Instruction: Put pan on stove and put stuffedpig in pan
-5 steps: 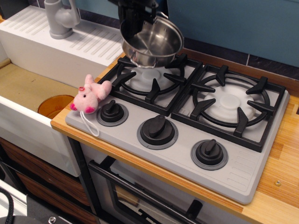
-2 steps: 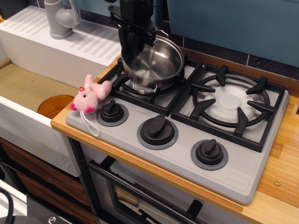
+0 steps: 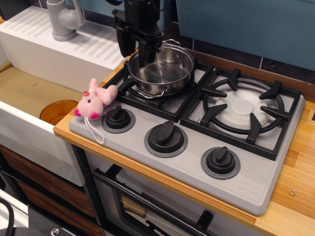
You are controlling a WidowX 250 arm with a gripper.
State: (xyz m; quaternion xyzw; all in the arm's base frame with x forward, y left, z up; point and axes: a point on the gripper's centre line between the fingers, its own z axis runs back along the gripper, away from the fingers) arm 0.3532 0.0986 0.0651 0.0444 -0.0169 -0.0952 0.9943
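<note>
The shiny steel pan (image 3: 165, 74) sits level on the left burner grate of the grey stove (image 3: 256, 179). My gripper (image 3: 134, 53) hangs over the pan's back-left rim. Its jaws are open and straddle the rim, one finger (image 3: 123, 45) outside the pan and the other inside it. The pink stuffedpig (image 3: 94, 101) lies on the stove's front-left corner, beside the leftmost knob (image 3: 118, 118). Its white string trails toward the counter edge. The pan holds nothing.
The right burner (image 3: 242, 109) is uncovered. Two more black knobs (image 3: 166, 136) line the stove front. A white sink (image 3: 29, 93) with an orange bowl in it and a grey faucet (image 3: 64, 19) lies to the left. Wooden counter (image 3: 295, 167) runs on the right, and the oven door is below.
The pan came down from a tilted, lifted position and now rests flat on the left burner. The jaws have spread apart from the rim.
</note>
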